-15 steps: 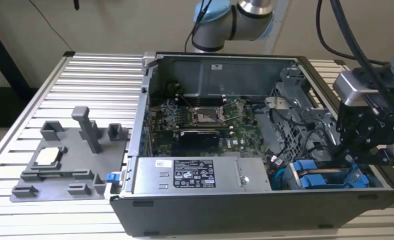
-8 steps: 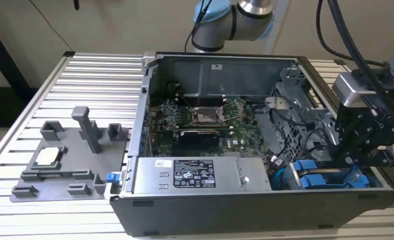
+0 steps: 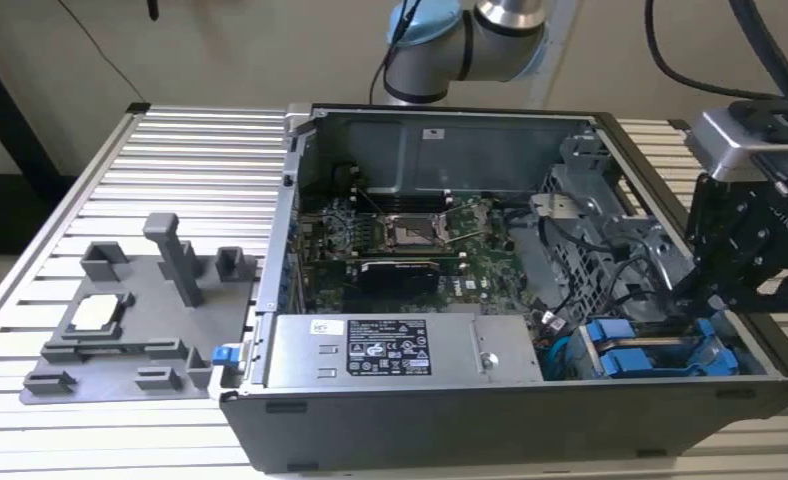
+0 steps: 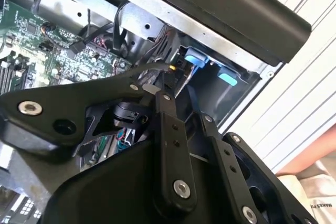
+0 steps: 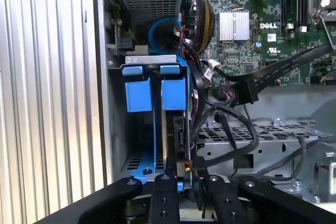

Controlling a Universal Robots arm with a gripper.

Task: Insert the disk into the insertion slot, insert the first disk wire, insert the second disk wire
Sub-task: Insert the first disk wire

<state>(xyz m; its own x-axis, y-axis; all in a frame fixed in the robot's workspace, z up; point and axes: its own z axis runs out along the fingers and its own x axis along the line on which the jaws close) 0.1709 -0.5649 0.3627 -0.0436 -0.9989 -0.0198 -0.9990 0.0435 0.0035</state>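
disk point(image 5: 178, 135): seated in insertion slot point(image 3: 648, 352), at the exterior view's right; rigid, probably hefty
gripper point(image 5: 188, 178): part open, empty, at the disk's rear edge
handling: cable limp; plug stiff, likely keyed; hold the plug body, not the cable

Shows bright blue on the rails of the insertion slot point(image 3: 641, 358), set against grey sheet metal. Runs green with fine tracks across the motherboard point(image 3: 414, 232). Matt black on the gripper point(image 3: 714, 303). Silver, with a white-and-black label, on the power-supply box point(image 3: 367, 350). Pale ribbed stripes along the table point(image 3: 167, 150).
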